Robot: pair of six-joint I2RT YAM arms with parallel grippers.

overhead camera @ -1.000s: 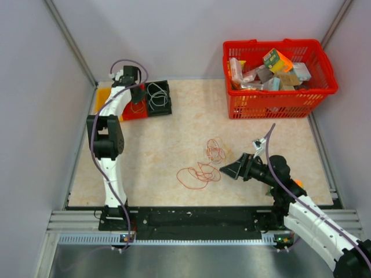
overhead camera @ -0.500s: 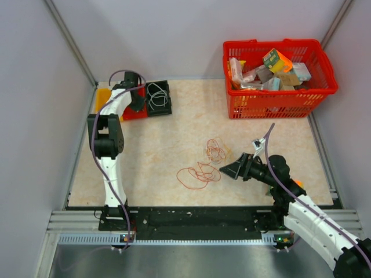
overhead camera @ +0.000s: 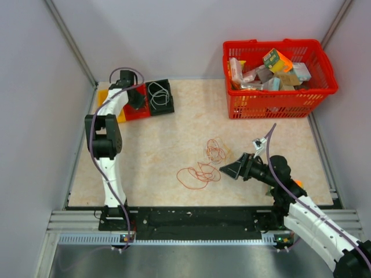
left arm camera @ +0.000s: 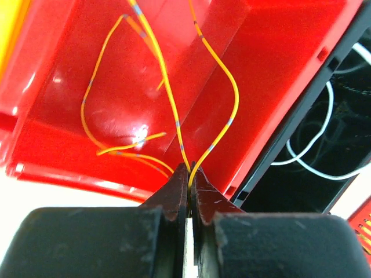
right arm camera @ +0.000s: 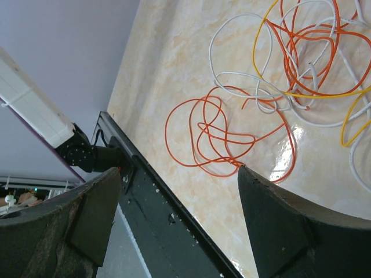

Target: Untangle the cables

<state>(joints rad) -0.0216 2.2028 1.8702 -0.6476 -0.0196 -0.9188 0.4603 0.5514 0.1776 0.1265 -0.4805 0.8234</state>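
Broadly, the table (overhead camera: 156,133) carries a red basket (overhead camera: 272,104) of boxes at the back right, well apart from the work, and a row of trays at the back left. The left gripper (left arm camera: 189,174) hangs over the red tray (left arm camera: 116,87), its jaws pinched tight on a thin orange cable (left arm camera: 233,95) whose loops trail down into that tray. Just beside it, the black tray (left arm camera: 290,124) holds a white cable (left arm camera: 313,139). The snarled cables (overhead camera: 206,165) lie near the middle of the table, a loose knot of red, orange, white and yellow strands running on a diagonal from near left to far right. The right gripper (right arm camera: 174,179) sits low just to the right of the snarl, jaws spread wide and holding nothing, pointing left at it. It is far the nearer arm. In its wrist view a red loop (right arm camera: 214,133) lies between the fingers and nearest to them, joined to the denser knot beyond. A short reach leftward should meet that loop first. Nothing stands between the jaws and the strands, though the crossings look likely to drag the whole knot along.
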